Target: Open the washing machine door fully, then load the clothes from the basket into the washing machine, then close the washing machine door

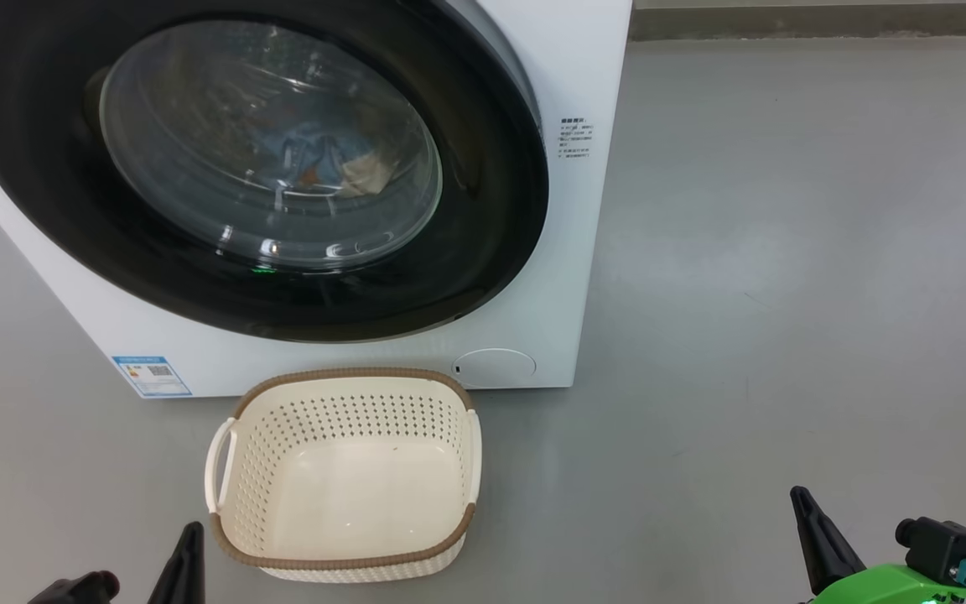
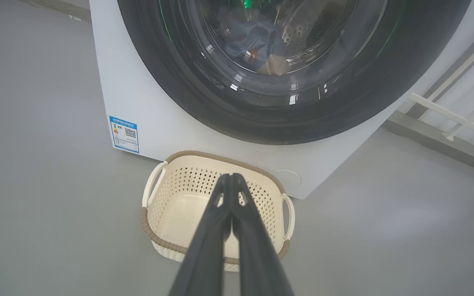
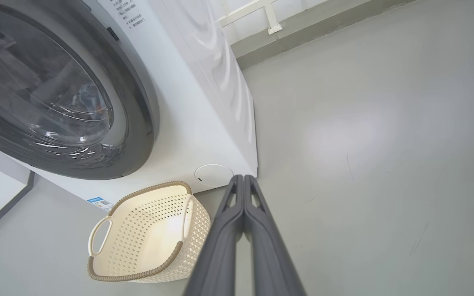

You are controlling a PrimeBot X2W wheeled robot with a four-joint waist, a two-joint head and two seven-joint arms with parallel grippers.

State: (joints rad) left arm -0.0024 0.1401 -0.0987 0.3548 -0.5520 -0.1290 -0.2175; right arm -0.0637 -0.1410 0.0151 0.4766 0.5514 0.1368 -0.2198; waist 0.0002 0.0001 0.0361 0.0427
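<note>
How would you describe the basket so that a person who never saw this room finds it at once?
Find the big white washing machine with the round black-rimmed door. On the grey floor just before it, below the door, stands a small cream basket. Only it has perforated walls, a brown woven-look rim and two white side handles.
</note>
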